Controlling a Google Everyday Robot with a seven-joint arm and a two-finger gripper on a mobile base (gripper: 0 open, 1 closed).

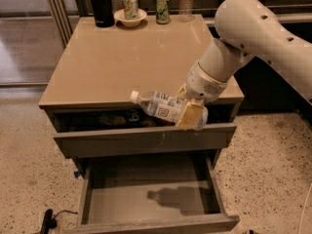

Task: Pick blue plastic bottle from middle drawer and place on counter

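My gripper (191, 115) is shut on the blue plastic bottle (158, 106), a clear bottle with a white cap and a pale label. The bottle lies nearly sideways with its cap pointing left. It hangs in the air just in front of the front edge of the beige counter (122, 57) and above the drawers. The middle drawer (146, 201) is pulled wide open below, its grey floor bare except for the bottle's shadow. The white arm reaches in from the upper right.
The drawer above (146, 138) is partly open, with dark packets inside and pale scratches on its front. At the counter's back stand a black flask (100, 4), a bowl holding a can (130, 14), a green can (163, 8) and another clear bottle (185, 1). A cable (47, 221) lies on the floor.
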